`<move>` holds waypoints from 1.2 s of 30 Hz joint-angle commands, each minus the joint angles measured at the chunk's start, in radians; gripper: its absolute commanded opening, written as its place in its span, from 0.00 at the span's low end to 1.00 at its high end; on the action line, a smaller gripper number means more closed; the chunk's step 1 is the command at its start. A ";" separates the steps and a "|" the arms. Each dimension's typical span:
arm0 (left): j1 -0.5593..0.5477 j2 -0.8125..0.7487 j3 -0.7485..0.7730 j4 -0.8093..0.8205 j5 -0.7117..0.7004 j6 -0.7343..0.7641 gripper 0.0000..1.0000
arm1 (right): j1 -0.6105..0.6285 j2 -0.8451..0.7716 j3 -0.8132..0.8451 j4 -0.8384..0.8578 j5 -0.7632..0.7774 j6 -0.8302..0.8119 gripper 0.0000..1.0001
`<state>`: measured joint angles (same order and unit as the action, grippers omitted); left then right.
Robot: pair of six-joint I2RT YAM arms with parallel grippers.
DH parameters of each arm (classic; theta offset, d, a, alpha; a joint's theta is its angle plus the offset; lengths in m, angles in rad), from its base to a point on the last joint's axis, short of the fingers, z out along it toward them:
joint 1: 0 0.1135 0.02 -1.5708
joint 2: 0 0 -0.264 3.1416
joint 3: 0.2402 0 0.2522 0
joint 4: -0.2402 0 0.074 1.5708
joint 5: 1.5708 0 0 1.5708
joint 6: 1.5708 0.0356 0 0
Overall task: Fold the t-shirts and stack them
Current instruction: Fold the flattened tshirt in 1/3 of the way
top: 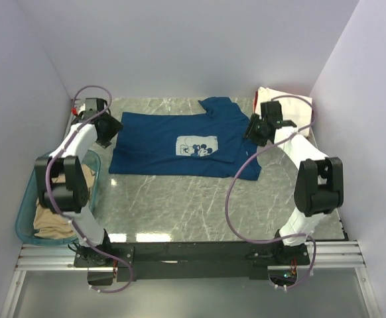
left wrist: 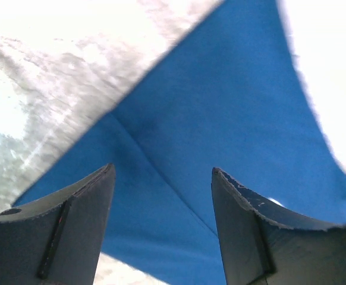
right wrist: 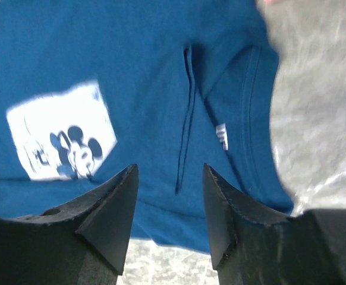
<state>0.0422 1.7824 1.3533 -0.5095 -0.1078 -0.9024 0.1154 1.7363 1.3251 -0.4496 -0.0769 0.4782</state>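
Note:
A navy blue t-shirt (top: 173, 142) with a pale square mouse print (top: 197, 146) lies partly folded at the back middle of the table. My left gripper (top: 107, 136) is open above the shirt's left edge; blue cloth (left wrist: 220, 119) fills its wrist view between the empty fingers. My right gripper (top: 254, 130) is open above the shirt's right end, by the collar (right wrist: 250, 113); the print (right wrist: 60, 133) shows in its view. A cream and red folded stack (top: 282, 106) lies at the back right. Tan cloth (top: 54, 218) sits in the teal tub.
A translucent teal plastic tub (top: 95, 173) stands at the left edge beside the left arm. White walls close in the table on three sides. Grey marbled tabletop (top: 193, 205) lies in front of the shirt.

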 commanded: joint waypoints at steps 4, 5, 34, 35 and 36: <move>-0.065 -0.215 -0.114 0.035 0.022 -0.009 0.71 | 0.061 -0.089 -0.196 0.141 -0.028 0.068 0.52; -0.082 -0.233 -0.131 0.042 0.031 -0.007 0.71 | 0.066 -0.086 -0.204 0.150 -0.029 0.077 0.50; -0.114 -0.489 -0.341 0.017 0.017 0.083 0.71 | 0.141 0.060 -0.268 0.244 0.012 0.161 0.48; -0.113 -0.489 -0.341 0.017 0.019 0.085 0.71 | 0.145 0.060 -0.267 0.244 0.012 0.165 0.48; -0.113 -0.486 -0.342 0.017 0.020 0.082 0.71 | 0.145 0.065 -0.265 0.244 0.012 0.166 0.48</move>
<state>-0.0734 1.3148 1.0138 -0.4988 -0.0830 -0.8486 0.2516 1.7996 1.0702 -0.2283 -0.0910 0.6346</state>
